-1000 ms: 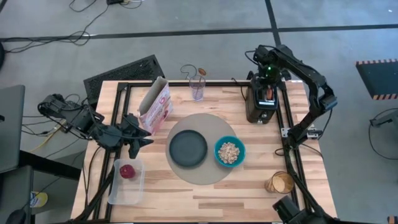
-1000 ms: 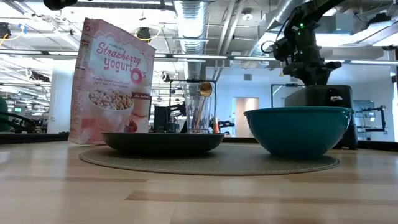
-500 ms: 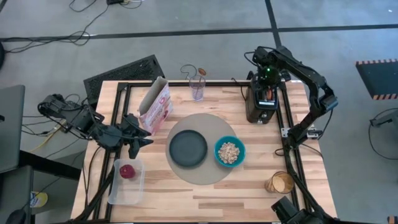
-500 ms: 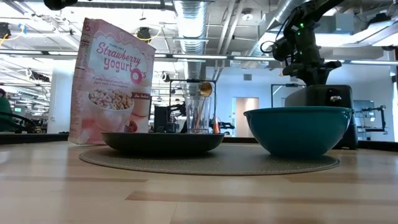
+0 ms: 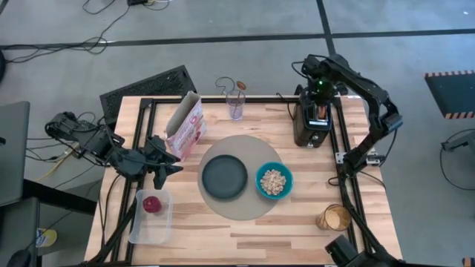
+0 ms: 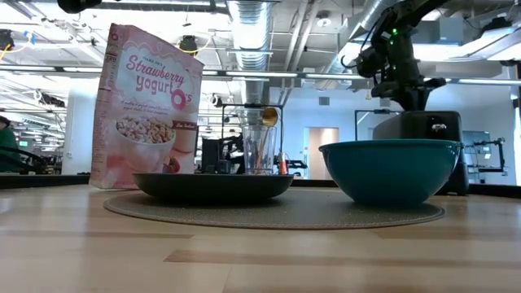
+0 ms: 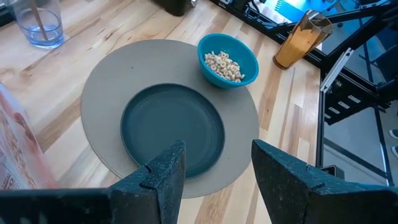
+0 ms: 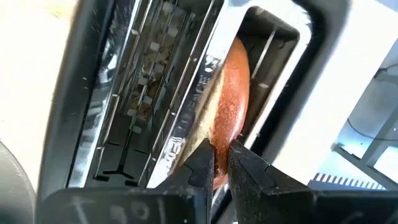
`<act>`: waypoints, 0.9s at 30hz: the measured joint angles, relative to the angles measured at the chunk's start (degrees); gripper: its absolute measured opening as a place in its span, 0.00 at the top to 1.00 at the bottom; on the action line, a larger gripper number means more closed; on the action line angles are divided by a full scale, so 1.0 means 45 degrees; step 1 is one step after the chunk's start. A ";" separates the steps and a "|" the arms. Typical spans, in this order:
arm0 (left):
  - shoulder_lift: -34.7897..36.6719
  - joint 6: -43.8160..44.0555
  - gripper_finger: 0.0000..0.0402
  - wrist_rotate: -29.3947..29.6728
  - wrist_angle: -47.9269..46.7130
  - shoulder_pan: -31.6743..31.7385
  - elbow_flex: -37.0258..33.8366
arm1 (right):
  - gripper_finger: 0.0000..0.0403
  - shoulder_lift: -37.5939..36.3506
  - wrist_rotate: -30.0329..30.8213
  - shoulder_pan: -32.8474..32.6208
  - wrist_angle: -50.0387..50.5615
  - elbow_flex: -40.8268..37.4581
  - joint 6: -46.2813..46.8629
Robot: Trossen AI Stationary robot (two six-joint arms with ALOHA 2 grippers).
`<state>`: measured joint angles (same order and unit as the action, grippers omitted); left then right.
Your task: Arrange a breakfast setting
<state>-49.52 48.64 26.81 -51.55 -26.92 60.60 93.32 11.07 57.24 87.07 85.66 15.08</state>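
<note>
Tub (image 5: 149, 216): at the near left corner of the table (image 5: 297, 230); apple (image 5: 152, 204) inside, not yet set out.
Juice glass (image 5: 334, 218): near right edge, apart from the setting.
Mat (image 5: 244, 207): centre of the table; carries plate (image 5: 224, 177) on its left half and bowl (image 5: 274, 181) on its right, the two just beside each other.
Plate: bare, ready for the toast.
Bowl: holds cereal (image 7: 224, 65); no spoon in it.
Left gripper (image 5: 165, 157): hovers at the left table edge, between tub and cereal box (image 5: 185, 126); fingers (image 7: 283, 180) parted, nothing between them; waits.
Cereal box: upright, left of the mat, beyond the left gripper.
Cup (image 5: 235, 104): far edge, past the mat; spoon (image 6: 267, 119) stands in it, not yet laid.
Toaster (image 5: 313, 124): far right corner; toast (image 8: 229, 99) upright in one slot, top edge proud of it.
Right gripper (image 8: 221, 163): down over the toaster, fingers pinching the toast's upper edge.
Step in hand: by judgement, taking the toast out of the toaster.
Next move: needs a firm pinch, then a straight lift clear of the slot wires, then a carry across to the plate; tilt in the slot risks jamming or crumbling.
Left to do: toast, apple and spoon.
</note>
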 joint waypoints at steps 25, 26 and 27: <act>0.0000 -0.0192 0.58 0.0238 0.0005 0.0005 0.0000 | 0.85 -0.2504 -0.2161 -0.1461 -0.0503 0.4392 -0.0334; 0.0000 -0.0228 0.58 0.0238 0.0010 0.0004 0.0000 | 0.85 -0.2567 -0.2496 -0.1723 -0.0786 0.4392 -0.0338; 0.0000 -0.0245 0.58 0.0245 0.0010 0.0005 0.0000 | 0.85 -0.2589 -0.2781 -0.2010 -0.1143 0.4392 -0.0338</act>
<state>-49.52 47.54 27.91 -51.51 -26.89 60.60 81.67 -1.44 48.20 81.93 105.43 13.56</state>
